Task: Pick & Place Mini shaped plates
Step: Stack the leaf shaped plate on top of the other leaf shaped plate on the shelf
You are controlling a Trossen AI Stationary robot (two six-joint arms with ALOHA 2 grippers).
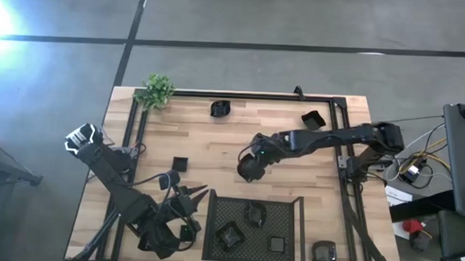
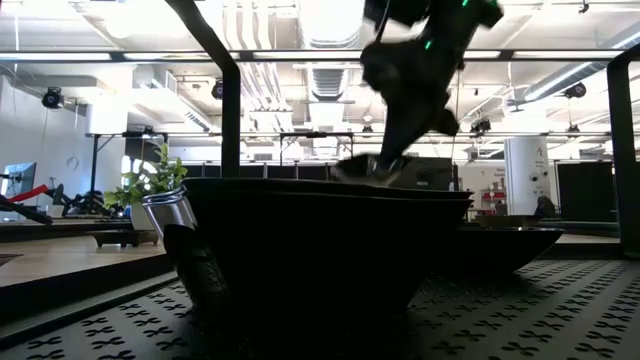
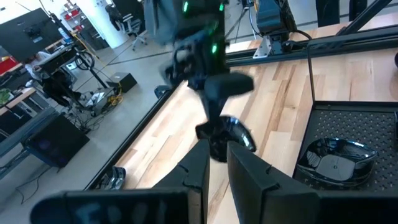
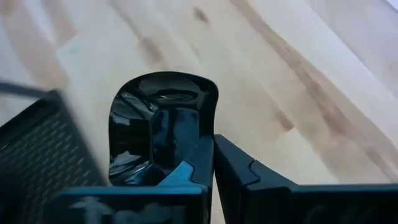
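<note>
My right gripper (image 1: 250,167) is shut on a glossy black mini plate (image 4: 158,124) over the wooden table, just beyond the far edge of the black mesh tray (image 1: 292,208). The held plate also shows in the left wrist view (image 3: 227,137). Three mini plates (image 1: 254,214) (image 1: 229,237) (image 1: 277,244) lie in the tray. Others rest on the table (image 1: 220,109) (image 1: 313,118) (image 1: 180,164) (image 1: 324,252). My left gripper (image 1: 192,196) is slightly open and empty left of the tray, pointing toward my right gripper. My right gripper pinches the plate's rim (image 4: 209,127), with one finger inside the hollow and one outside. The fingers come from above, pointing down. The plate hangs tilted below the fingers (image 3: 214,106) and seems lifted clear of the table.
A green plant (image 1: 156,90) stands at the far left corner. A black frame rail (image 1: 242,95) runs along the far edge and both sides of the table. In the low view a plate (image 2: 320,250) fills the foreground on the tray mesh (image 2: 540,310).
</note>
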